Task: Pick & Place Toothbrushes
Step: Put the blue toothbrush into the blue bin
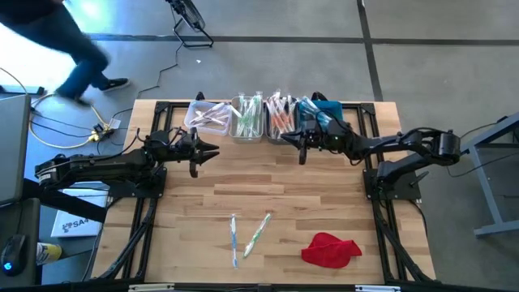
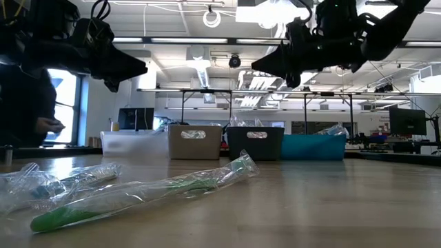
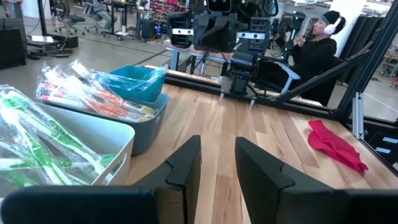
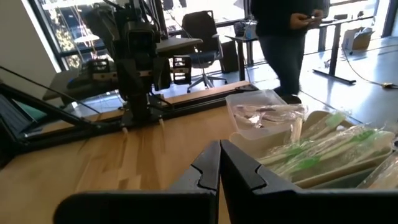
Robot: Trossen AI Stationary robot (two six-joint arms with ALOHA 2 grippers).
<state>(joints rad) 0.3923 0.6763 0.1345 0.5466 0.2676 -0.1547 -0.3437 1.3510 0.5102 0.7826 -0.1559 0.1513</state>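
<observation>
Two wrapped toothbrushes [image 1: 234, 239] [image 1: 257, 234] lie flat on the wood near the table's front edge; the green-handled one [image 2: 138, 196] shows close in the low view. More toothbrushes fill a row of bins at the far edge: clear [image 1: 209, 116], beige [image 1: 249, 118], grey [image 1: 281, 118], blue [image 1: 322, 112]. My left gripper [image 1: 215, 151] [image 3: 217, 142] hangs open above the table, left of centre, nothing between its fingers. My right gripper [image 1: 285, 139] [image 4: 217, 146] is shut and empty, held level in the air just in front of the grey bin.
A red cloth [image 1: 331, 250] lies crumpled near the front right. Bare wood lies between the bins and the two loose toothbrushes. People are beyond the table's sides [image 3: 317, 46] [image 4: 280, 31]. A black frame [image 1: 162, 105] runs around the tabletop.
</observation>
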